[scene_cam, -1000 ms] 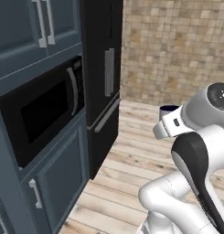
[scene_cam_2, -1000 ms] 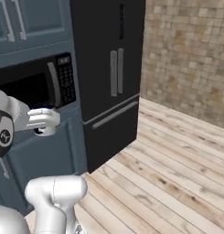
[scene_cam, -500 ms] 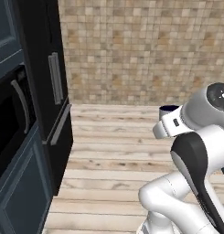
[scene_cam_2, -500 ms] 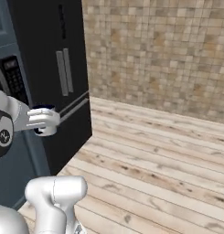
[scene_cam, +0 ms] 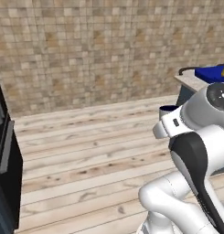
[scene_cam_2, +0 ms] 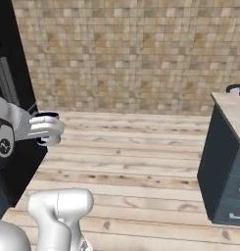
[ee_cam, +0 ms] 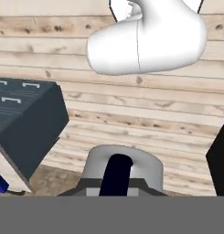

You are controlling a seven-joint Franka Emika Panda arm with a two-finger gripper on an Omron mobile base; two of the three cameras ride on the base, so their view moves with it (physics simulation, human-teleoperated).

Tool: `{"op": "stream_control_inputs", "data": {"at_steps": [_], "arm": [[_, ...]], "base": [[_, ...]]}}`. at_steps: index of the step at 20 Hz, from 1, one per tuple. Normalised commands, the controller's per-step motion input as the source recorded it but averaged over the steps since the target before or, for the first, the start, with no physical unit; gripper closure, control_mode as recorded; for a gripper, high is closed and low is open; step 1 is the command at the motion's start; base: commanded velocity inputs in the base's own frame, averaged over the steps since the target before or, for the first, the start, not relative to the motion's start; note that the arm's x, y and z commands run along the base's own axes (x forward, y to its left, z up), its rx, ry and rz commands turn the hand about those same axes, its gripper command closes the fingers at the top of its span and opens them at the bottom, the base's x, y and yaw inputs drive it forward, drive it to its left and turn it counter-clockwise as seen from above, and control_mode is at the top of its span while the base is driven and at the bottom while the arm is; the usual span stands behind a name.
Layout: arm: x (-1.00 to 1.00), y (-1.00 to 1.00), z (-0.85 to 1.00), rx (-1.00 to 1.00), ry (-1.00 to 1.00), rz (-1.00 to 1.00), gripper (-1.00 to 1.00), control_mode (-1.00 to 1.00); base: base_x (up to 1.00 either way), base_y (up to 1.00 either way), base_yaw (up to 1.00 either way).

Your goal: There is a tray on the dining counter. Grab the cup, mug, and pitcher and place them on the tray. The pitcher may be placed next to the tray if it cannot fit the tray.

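Mug (scene_cam_2: 45,116), pale grey with a dark navy inside and handle, carried at the end of the white arm, above the pale plank floor (scene_cam_2: 141,166). In the right base view its rim and upper wall show just past the white hand, at mid-height on the left. In the left base view the same mug (scene_cam: 168,110) peeks out from behind the white wrist, right of centre. In the hand view the mug (ee_cam: 116,172) appears from the side, low in the middle, as a grey outer wall crossed by its dark navy handle. The gripper (scene_cam_2: 47,131) is nearly closed and clamps the mug; its fingertips cannot be made out.

Dining counter (scene_cam: 192,80), beige-topped with a dark blue base, stands at the far right of the left base view, with the deep-blue tray (scene_cam: 213,73) lying on its top. A small orange-yellow piece at the right edge of that view rests on the tray; what it is cannot be told. In the right base view the counter's end (scene_cam_2: 228,162) stands on the right, well apart from the mug.

A tan tiled wall (scene_cam: 104,50) closes the far side. A black fridge (scene_cam_2: 9,112) stands at the left.
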Motion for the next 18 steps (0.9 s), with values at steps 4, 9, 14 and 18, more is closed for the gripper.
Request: {"op": "stream_control_inputs", "data": {"at_steps": [4, 9, 14, 18], "arm": [[0.00, 0.00, 0.00, 0.00, 0.00, 0.00, 1.00, 1.00], [0.00, 0.00, 0.00, 0.00, 0.00, 0.00, 1.00, 1.00], [0.00, 0.00, 0.00, 0.00, 0.00, 0.00, 1.00, 1.00], [0.00, 0.00, 0.00, 0.00, 0.00, 0.00, 1.00, 1.00]], "base": [[0.28, 0.06, -0.57], [0.39, 0.25, -0.53], [0.31, 0.67, -0.47], [0.33, 0.79, -0.35]]}}
